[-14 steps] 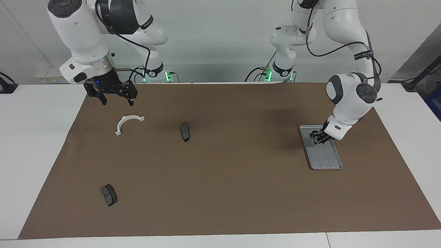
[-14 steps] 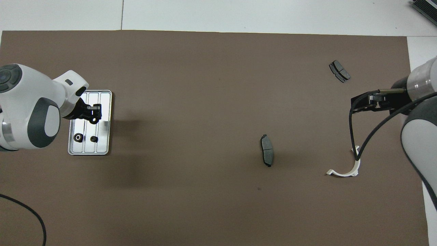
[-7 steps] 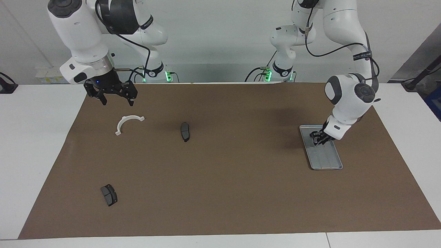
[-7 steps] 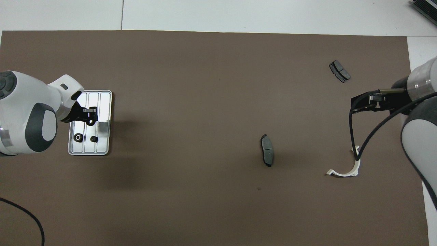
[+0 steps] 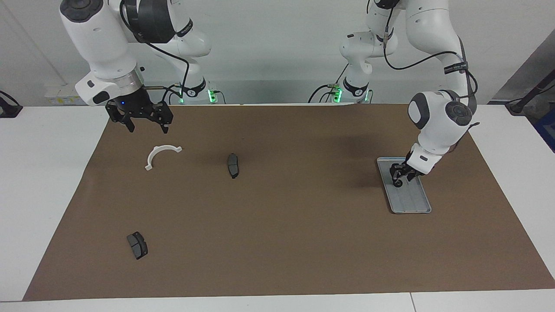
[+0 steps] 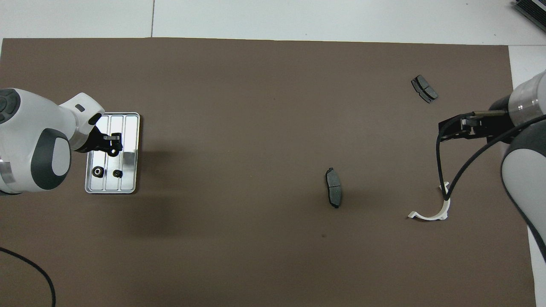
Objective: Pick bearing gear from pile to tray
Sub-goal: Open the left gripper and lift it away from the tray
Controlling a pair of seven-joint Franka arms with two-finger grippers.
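The silver ribbed tray (image 5: pixel 412 203) lies on the brown mat toward the left arm's end; it also shows in the overhead view (image 6: pixel 131 128). Two small black bearing gears (image 6: pixel 97 171) (image 6: pixel 117 173) lie in the tray's end nearer the robots. My left gripper (image 5: pixel 398 177) hangs low over the tray's middle, letting go of a third small black gear (image 6: pixel 114 152). No loose gears show on the mat. My right gripper (image 5: pixel 147 125) is open and empty, up over the mat near the white half-ring (image 5: pixel 159 154).
One dark brake pad (image 5: pixel 233 165) lies mid-mat. Another brake pad (image 5: pixel 137 245) lies far from the robots toward the right arm's end. A black cable (image 6: pixel 38 268) crosses the mat's corner near the left arm.
My left gripper has shifted a little across the tray toward the left arm's end, and is now letting the gear go. The right arm has not moved.
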